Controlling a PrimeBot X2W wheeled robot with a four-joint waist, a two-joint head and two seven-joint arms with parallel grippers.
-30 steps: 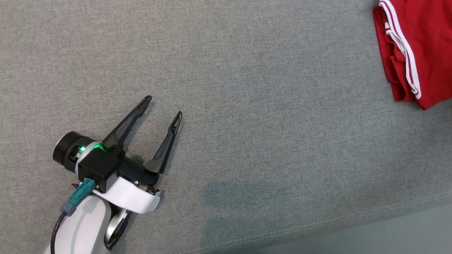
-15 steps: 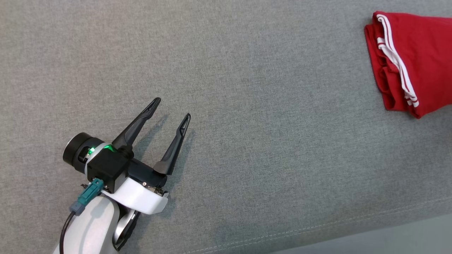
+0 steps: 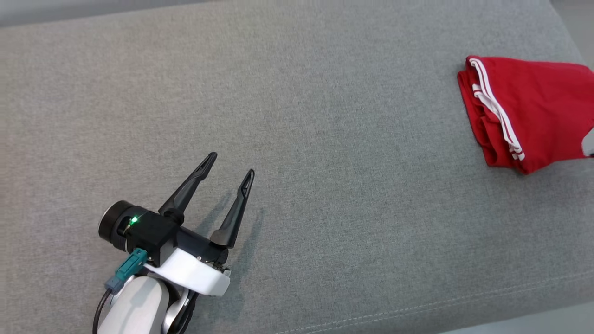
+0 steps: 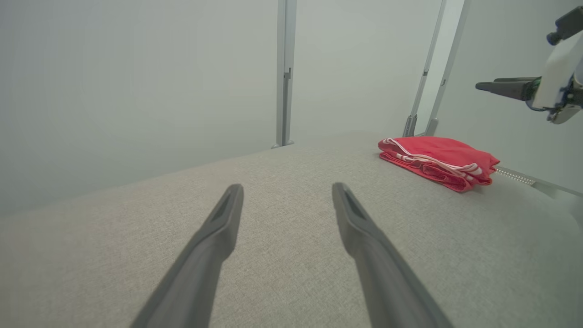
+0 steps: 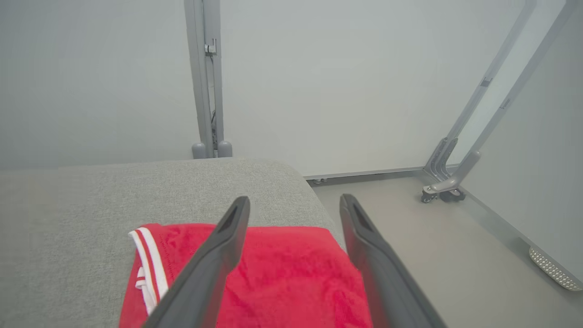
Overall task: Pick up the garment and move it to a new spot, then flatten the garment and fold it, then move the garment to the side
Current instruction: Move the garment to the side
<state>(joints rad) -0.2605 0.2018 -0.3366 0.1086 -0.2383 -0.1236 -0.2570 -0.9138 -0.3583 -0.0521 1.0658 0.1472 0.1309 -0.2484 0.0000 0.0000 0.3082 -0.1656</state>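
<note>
Head view: left gripper (image 3: 231, 164) hovers well above the fabric-covered counter (image 3: 325, 139), jaws apart, nothing between them. The red garment (image 3: 533, 111) lies folded at the far right end of the counter, well apart from this gripper. White stripe trim runs down its left edge, with layers stacked there.

Left wrist view: left gripper (image 4: 287, 187) jaws spread wide over bare grey fabric. The garment (image 4: 437, 159) is a low, flat bundle ahead and to the right, resting near the counter's edge. The right gripper (image 4: 485, 84) hangs in the air above and beyond it, clear of the cloth.

Right wrist view: right gripper (image 5: 295, 199) jaws apart, holding nothing. The garment (image 5: 282, 273) is directly below and between the fingers, close to the counter's rounded corner, with the floor (image 5: 432, 237) just past it.

Judgement: garment looks folded and already at the side, so the task looks close to finished.

Handling: thin, soft knit, light and limp, no stiffness. It will sag and unfold if lifted by one layer. Best to pinch through all layers at the thick folded edge by the stripe trim, or take two corners with both grippers. Not fragile and not slippery, though it may drag on the rough cover if slid.
</note>
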